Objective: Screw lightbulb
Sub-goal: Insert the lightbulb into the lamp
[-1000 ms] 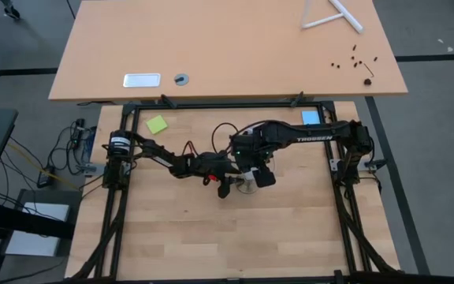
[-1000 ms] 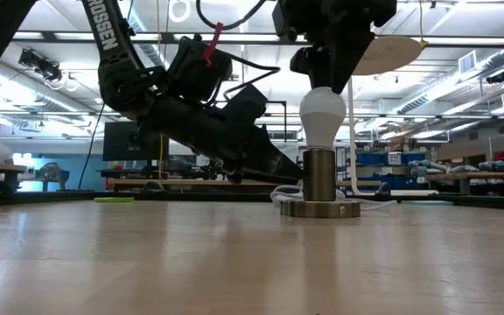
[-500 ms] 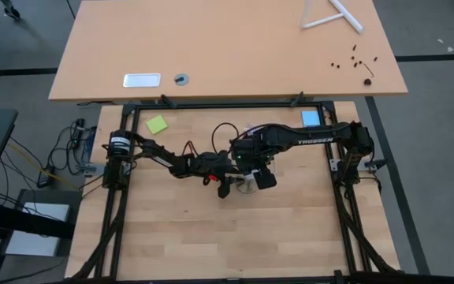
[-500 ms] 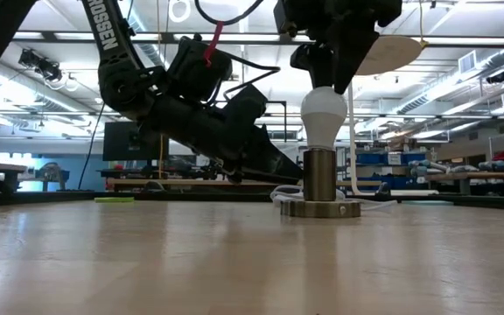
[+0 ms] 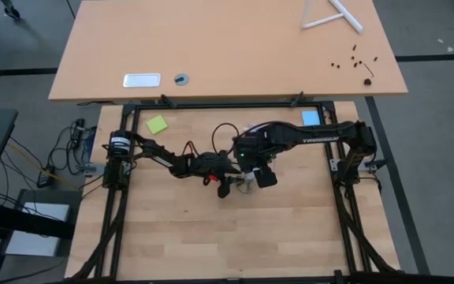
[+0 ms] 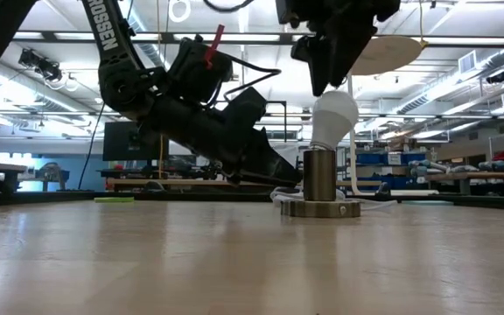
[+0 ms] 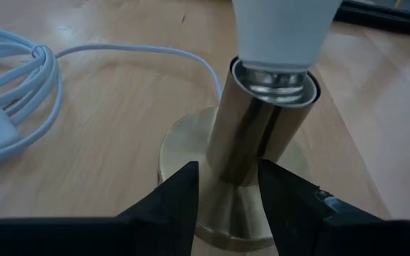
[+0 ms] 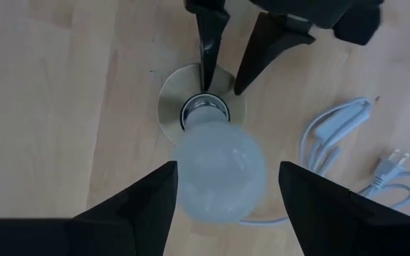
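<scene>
High view: both arms meet near the middle of the light wooden table (image 5: 172,229). The left gripper (image 5: 228,178) reaches in from the left, the right gripper (image 5: 252,175) from the right; the bulb itself is too small to make out here beneath them.

Low view: the lightbulb (image 6: 333,118), white, frosted and pear-shaped, sits in the top of a brushed metal socket (image 6: 319,184) with a cylindrical stem and a flat round base. The bulb leans to one side, not upright. The right gripper (image 6: 331,66) hangs above it, fingers clear of the glass. The left arm slopes down steeply to the socket stem.

Left wrist view: the left gripper (image 7: 226,186) holds its two dark fingers part open at the socket stem, just above the brassy base disc. The bulb's threaded metal end (image 7: 276,77) rests in the socket mouth, with threads exposed. A coiled white cord (image 7: 20,92) lies on the table beside it.

Right wrist view: the right gripper (image 8: 226,188) stands spread wide, one finger on either side of the lightbulb (image 8: 219,171), neither touching it. The cord (image 8: 340,135) and its plug lie nearby.
</scene>
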Controlling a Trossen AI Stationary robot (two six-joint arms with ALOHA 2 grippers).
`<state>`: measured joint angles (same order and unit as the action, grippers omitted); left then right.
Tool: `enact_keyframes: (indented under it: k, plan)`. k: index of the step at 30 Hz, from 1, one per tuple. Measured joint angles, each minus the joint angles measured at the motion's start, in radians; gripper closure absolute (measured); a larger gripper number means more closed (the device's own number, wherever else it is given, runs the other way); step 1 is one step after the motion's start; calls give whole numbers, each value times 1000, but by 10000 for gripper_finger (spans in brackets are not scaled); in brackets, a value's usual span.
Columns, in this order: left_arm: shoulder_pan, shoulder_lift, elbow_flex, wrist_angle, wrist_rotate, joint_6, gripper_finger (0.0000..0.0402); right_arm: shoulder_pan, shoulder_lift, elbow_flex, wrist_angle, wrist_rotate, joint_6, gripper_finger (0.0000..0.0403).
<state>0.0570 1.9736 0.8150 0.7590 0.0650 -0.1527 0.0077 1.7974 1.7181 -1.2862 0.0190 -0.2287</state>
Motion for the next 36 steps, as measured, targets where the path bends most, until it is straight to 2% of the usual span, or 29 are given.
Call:
enact_keyframes:
  k: [11, 16, 21, 30, 36]
  plan:
    - [2, 0, 0, 3, 2, 16, 250, 8, -71, 50, -1, 43, 45, 151]
    - [8, 0, 0, -1, 7, 14, 250, 8, -100, 51, -3, 44, 73, 168]
    - [8, 0, 0, -43, 8, 11, 250, 8, -105, 51, -65, 45, 97, 224]
    - [9, 0, 0, -47, 10, 14, 255, 10, -159, -67, -12, 71, 130, 390]
    - [9, 0, 0, -48, 11, 11, 277, 12, -241, -162, 66, 127, 181, 382]
